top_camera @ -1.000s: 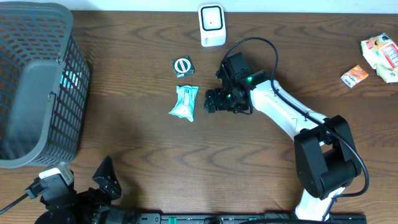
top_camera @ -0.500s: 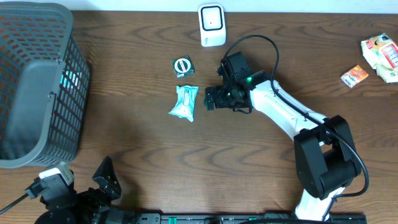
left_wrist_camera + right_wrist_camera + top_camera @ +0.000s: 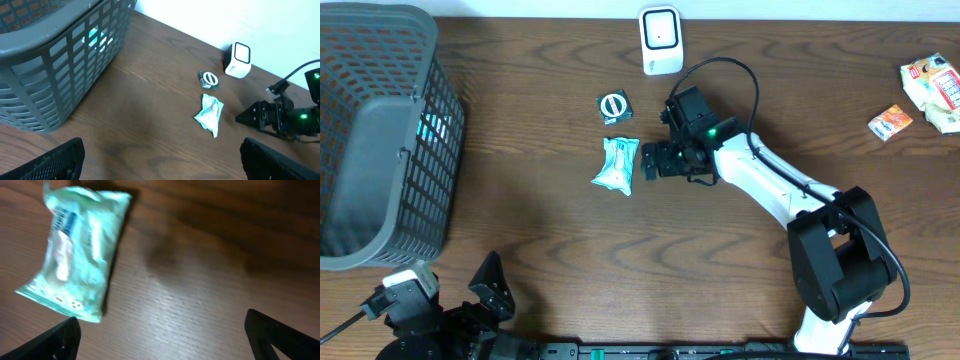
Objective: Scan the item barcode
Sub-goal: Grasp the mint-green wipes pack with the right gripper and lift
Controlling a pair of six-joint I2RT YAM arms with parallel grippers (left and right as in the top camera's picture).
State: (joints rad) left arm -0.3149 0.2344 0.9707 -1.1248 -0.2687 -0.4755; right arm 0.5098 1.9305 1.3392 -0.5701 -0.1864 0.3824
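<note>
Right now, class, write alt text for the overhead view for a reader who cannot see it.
The right arm's open tool reaches toward a teal packet lying flat mid-table. A white scanner stands at the far edge, a small square green item lies between scanner and packet, and a grey basket sits left.

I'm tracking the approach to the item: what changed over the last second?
The right tool edged left, closer to the teal packet, with its jaws open and nothing taken hold of. The packet, the square green item, the white scanner, the basket and the open left tool stayed where they were.
</note>
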